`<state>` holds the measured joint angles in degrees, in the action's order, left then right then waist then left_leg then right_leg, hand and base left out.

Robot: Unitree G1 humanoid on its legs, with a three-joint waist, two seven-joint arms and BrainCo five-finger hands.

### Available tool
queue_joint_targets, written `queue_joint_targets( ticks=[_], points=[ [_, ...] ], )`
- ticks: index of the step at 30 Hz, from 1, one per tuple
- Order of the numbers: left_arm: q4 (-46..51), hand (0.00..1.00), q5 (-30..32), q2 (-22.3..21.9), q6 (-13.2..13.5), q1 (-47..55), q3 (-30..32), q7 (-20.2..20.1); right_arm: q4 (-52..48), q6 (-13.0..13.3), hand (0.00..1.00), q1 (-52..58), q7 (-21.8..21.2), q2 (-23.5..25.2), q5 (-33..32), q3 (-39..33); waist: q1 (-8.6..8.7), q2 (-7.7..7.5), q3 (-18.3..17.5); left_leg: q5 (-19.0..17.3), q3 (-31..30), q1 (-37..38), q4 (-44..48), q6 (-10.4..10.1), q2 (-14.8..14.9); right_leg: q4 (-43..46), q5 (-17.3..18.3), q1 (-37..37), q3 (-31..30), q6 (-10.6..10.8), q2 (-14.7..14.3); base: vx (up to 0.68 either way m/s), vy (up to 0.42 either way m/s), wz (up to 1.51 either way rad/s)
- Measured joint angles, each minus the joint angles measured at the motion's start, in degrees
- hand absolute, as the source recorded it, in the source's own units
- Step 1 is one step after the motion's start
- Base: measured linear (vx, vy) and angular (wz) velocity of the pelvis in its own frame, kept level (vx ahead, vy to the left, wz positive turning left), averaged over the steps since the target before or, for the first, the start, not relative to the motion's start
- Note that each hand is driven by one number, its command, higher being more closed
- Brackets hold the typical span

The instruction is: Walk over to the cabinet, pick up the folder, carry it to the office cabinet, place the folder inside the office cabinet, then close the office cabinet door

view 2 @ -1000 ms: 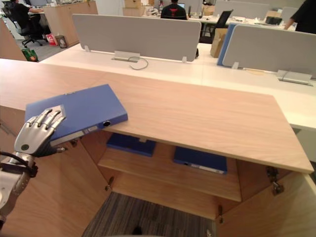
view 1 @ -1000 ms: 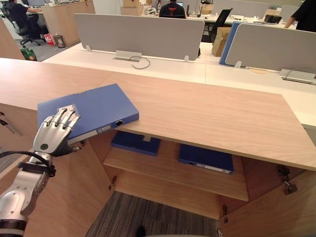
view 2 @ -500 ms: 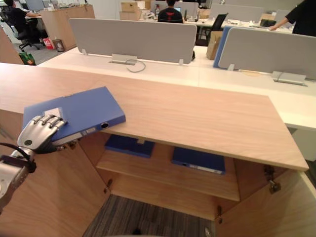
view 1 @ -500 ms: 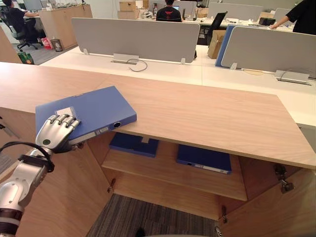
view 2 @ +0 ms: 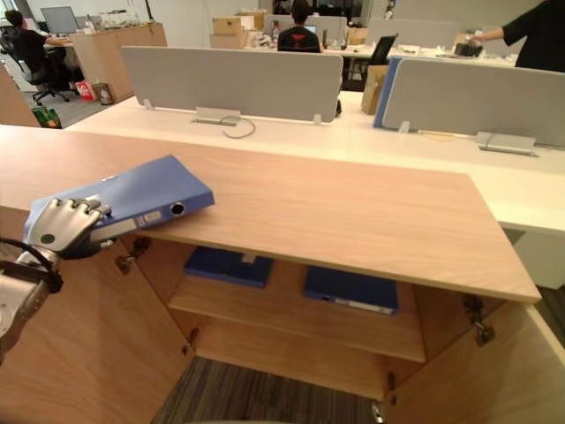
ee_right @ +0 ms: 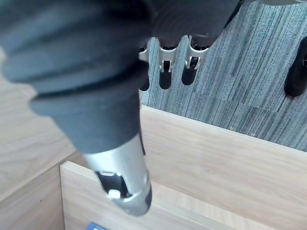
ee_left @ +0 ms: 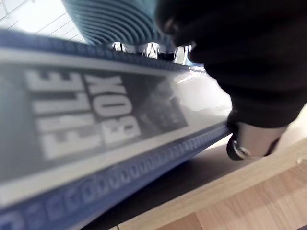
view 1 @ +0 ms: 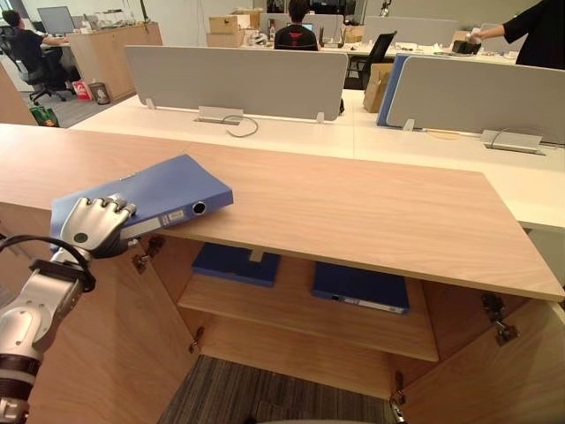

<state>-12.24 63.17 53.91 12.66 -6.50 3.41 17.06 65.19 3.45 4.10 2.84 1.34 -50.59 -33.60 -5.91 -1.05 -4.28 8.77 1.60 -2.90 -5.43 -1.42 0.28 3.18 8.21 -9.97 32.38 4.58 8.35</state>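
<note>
A blue folder (view 1: 163, 190) lies on the wooden cabinet top (view 1: 353, 203) near its front left edge, with its labelled spine toward me. My left hand (view 1: 88, 228) is at the folder's near left end. Its fingers curl over the cover. In the left wrist view the thumb (ee_left: 249, 139) sits under the folder (ee_left: 96, 124), so the hand is shut on it. My right hand (ee_right: 165, 62) hangs with straight fingers above grey carpet, beside a wooden panel, and holds nothing.
Below the top the cabinet stands open, with both doors (view 1: 97, 353) (view 1: 494, 371) swung outward. Two more blue folders (view 1: 237, 263) (view 1: 360, 289) lie on its shelf. Grey desk dividers (view 1: 234, 79) stand behind it. People sit and stand at desks further back.
My left hand's fingers went from flat on the folder's cover to curled round its near end. The folder has shifted slightly left and away from the front edge. The camera has tilted up a little.
</note>
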Motion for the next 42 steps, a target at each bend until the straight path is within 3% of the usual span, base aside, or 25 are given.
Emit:
queue_joint_targets(
  ticks=[6,8,11,13,16,19,20,23,31,37,40,42],
  points=[
    [-1.6,1.0,-0.1,-2.5,-2.2,-1.6,2.9,0.1,0.0,0.0,0.0,-1.7,-0.1,0.1,0.0,-0.1,0.3,-0.28,2.5,-0.2,-0.2,1.0,0.0,-0.1,-0.6,-0.8,0.0,-1.4,0.1,0.4,0.3,0.05,-0.019,0.01],
    [0.5,1.0,-0.2,-5.3,-3.0,-1.2,6.1,0.5,0.2,0.0,0.0,-1.9,-0.2,0.1,0.0,-0.1,0.3,-0.29,2.5,-0.2,-0.1,0.6,0.0,-0.1,-0.7,-0.8,0.0,-1.3,0.0,0.4,0.4,0.02,-0.005,0.03],
    [10.9,1.0,-2.5,-15.9,-6.7,1.4,11.9,3.0,0.8,0.2,0.0,-2.1,-0.2,0.8,0.0,-3.1,0.15,-0.57,2.7,-0.2,-0.4,-0.1,0.0,-0.1,-0.9,-0.7,0.0,-0.8,0.0,0.4,0.4,0.03,-0.002,0.09],
    [22.9,1.0,-4.7,-26.2,-8.8,5.3,13.4,5.9,3.2,0.4,0.0,-2.3,-0.1,1.2,0.0,-8.5,0.02,-0.96,2.9,-0.2,-0.8,-0.4,0.1,-0.1,-1.0,-0.2,0.0,-0.4,-0.3,0.3,0.6,0.01,0.009,0.08],
    [35.3,1.0,-11.4,-36.0,-7.9,8.0,13.3,9.6,6.0,0.6,0.0,-2.5,0.1,1.4,0.0,-14.8,-0.65,-1.3,2.9,0.2,-0.9,-1.2,0.1,-0.1,-0.9,0.4,0.0,0.7,-0.8,0.3,0.6,0.0,0.004,0.02],
    [41.7,1.0,-18.5,-40.7,-7.1,8.1,12.5,11.1,6.8,0.7,0.0,-3.3,0.1,1.7,0.0,-16.4,0.0,-1.26,3.1,0.7,-1.2,-0.9,0.1,0.2,-1.1,1.1,0.0,0.9,-1.0,0.3,0.7,-0.06,0.011,-0.03],
    [45.1,1.0,-23.0,-43.2,-5.4,8.4,11.3,11.4,6.7,0.7,0.0,-3.9,0.1,2.0,0.0,-16.3,0.49,-1.28,3.5,0.9,-1.2,-0.7,0.1,0.3,-1.0,1.4,0.0,0.9,-1.1,0.3,0.7,-0.11,0.012,-0.01],
    [49.5,1.0,-29.8,-46.3,-1.3,10.0,9.9,11.0,6.2,1.0,0.0,-4.6,0.0,2.3,0.0,-15.4,1.96,-1.07,3.9,1.2,-0.9,-0.6,0.0,0.5,-0.9,1.9,0.0,1.1,-1.2,0.3,0.8,-0.09,0.014,-0.02],
    [56.0,1.0,-45.5,-52.6,1.3,11.2,12.6,9.4,2.6,1.0,0.0,-4.5,-0.1,3.7,0.0,-11.5,2.33,-0.8,4.1,1.4,0.0,-0.4,0.0,0.7,-0.3,1.5,-0.5,1.2,-1.7,0.5,0.8,-0.05,0.006,-0.04],
    [56.1,1.0,-47.7,-55.8,1.3,11.4,12.7,8.1,1.6,1.0,0.0,-4.8,-0.2,4.3,0.0,-11.3,2.39,-0.8,4.1,1.6,0.9,-0.4,0.0,0.8,0.1,1.3,-0.9,1.5,-2.7,0.6,0.5,0.01,-0.015,-0.09],
    [55.9,1.0,-54.9,-56.7,1.4,12.9,11.6,4.6,0.7,0.7,0.0,-4.7,-0.2,4.5,0.0,-11.2,2.7,-0.8,4.1,1.6,1.0,-0.4,0.1,0.8,0.1,1.4,-0.9,1.5,-2.8,0.7,0.5,0.01,-0.008,-0.01],
    [55.3,1.0,-66.0,-56.6,1.9,15.1,9.3,-1.3,0.4,0.6,0.0,-4.7,-0.4,4.5,0.0,-11.0,2.84,-0.71,4.2,1.6,1.3,-0.3,0.1,0.8,0.1,1.5,-0.9,1.6,-3.0,0.7,0.5,0.01,-0.011,-0.06]
  ],
)
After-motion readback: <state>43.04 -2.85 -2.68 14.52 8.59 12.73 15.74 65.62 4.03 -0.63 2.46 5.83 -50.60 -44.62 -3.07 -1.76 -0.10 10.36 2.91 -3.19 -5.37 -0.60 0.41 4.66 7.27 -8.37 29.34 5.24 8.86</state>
